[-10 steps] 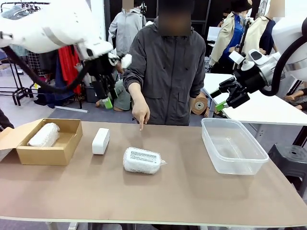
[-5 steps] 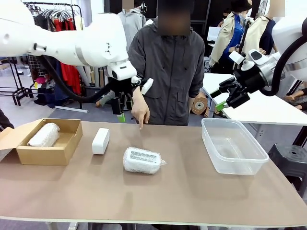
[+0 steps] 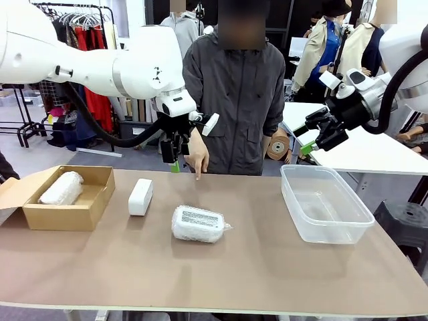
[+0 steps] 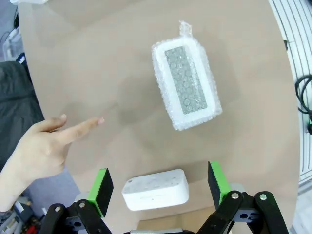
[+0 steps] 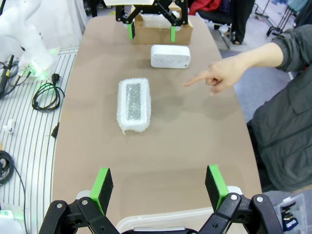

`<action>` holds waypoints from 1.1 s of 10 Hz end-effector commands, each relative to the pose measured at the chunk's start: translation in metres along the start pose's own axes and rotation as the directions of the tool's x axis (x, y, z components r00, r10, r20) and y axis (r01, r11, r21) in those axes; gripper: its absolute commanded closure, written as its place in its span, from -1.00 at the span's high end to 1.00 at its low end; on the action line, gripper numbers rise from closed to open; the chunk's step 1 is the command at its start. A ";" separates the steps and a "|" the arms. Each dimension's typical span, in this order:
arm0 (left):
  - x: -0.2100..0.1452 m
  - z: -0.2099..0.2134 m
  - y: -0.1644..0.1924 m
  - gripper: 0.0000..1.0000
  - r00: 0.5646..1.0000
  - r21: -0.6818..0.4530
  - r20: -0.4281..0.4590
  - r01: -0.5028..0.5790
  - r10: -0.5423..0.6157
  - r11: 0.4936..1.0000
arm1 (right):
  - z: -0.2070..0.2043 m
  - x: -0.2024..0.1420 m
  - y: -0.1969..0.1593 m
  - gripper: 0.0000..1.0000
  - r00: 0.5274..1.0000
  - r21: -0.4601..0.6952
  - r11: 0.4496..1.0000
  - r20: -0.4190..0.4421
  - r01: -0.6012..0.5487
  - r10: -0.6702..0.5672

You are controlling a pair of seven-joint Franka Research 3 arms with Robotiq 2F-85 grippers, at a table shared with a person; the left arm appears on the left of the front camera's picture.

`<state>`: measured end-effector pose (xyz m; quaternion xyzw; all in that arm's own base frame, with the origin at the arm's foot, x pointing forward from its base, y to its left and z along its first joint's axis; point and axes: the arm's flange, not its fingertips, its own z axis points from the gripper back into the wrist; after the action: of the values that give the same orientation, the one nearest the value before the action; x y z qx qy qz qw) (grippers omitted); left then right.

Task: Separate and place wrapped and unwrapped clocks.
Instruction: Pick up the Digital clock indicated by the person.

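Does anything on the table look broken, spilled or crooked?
Nothing looks damaged or spilled. The white block in crinkly plastic wrap lies slightly slanted on the brown table, with a loose tail of wrap at one end. The bare white block, the brown cardboard box and the clear plastic tub look orderly.

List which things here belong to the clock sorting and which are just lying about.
Job: wrapped clock on the table; second wrapped clock inside the cardboard box; bare clock; clear tub, likely a bin.
Lying about: clothes rack behind; floor cables.
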<state>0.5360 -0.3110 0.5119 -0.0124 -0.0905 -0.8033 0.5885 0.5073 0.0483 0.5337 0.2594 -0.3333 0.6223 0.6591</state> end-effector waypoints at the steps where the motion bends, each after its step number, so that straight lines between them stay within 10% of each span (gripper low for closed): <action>1: -0.001 0.000 -0.001 1.00 1.000 -0.008 -0.004 0.000 0.000 1.000 | 0.000 0.001 0.001 1.00 1.000 -0.001 1.000 -0.001 -0.006 0.006; 11: 0.075 -0.052 0.015 1.00 0.971 -0.034 -0.234 0.031 -0.038 0.999 | 0.000 0.001 0.001 1.00 1.000 -0.001 1.000 -0.001 -0.006 0.006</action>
<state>0.5294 -0.3883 0.4733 0.0639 -0.0222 -0.8160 0.5741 0.5073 0.0483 0.5337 0.2594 -0.3333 0.6223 0.6591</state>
